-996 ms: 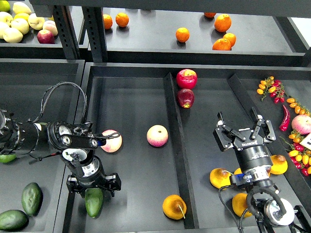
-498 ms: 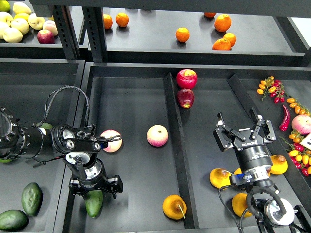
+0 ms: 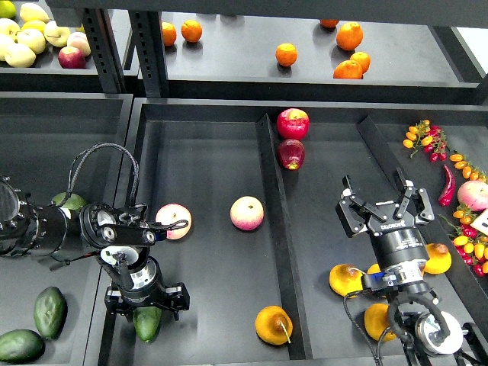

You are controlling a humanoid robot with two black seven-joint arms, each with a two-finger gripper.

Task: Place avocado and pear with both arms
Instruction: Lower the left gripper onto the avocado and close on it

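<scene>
Since a second ago our left gripper has slid a little toward the near edge of the dark tray, carrying with it the dark green, smooth, elongated avocado, while our right arm has kept its place. That avocado now lies in the near left corner of the tray's left compartment, its long oval body pointing toward us, its upper end hidden under the gripper and only the glossy lower part showing. We look down on the left gripper from above; its jaws sit low over the fruit's top, yet we cannot tell whether they are pressed on it. Our right gripper hangs over the right compartment with its two fingers spread wide and nothing between them. The golden orange-yellow, roundish pear with its thin brown stem and a darker brownish patch rests at the near end of the left compartment, just beside the black centre divider and well apart from both grippers. A pink-and-yellow round fruit lies farther back in the same compartment.
</scene>
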